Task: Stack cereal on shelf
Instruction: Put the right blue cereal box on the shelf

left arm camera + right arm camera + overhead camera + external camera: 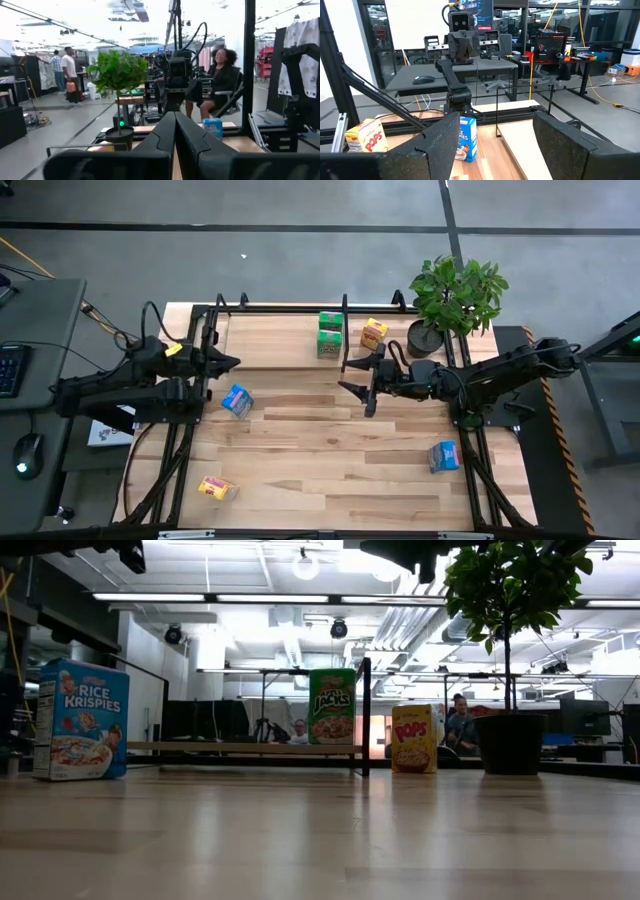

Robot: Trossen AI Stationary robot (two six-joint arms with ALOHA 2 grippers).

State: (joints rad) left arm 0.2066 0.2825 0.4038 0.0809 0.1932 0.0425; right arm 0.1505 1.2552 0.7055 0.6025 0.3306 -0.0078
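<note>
Two green cereal boxes [330, 335] stand on the shelf board [275, 340], just left of its black divider [345, 330]. One of them shows in the low view [332, 706]. A yellow box [374, 333] stands right of the divider. Blue boxes stand on the table at left [237, 399] and near right [443, 455]. Another yellow box [216, 488] lies near the front left. My right gripper [358, 377] is open and empty, near the shelf's near edge by the divider. My left gripper [230, 362] is shut and empty by the shelf's left end.
A potted plant [455, 295] stands at the table's far right end. Black frame bars [300, 308] run along the shelf's far side. People show in the room beyond the table in the left wrist view [220, 75]. Bare tabletop lies in the middle [330, 450].
</note>
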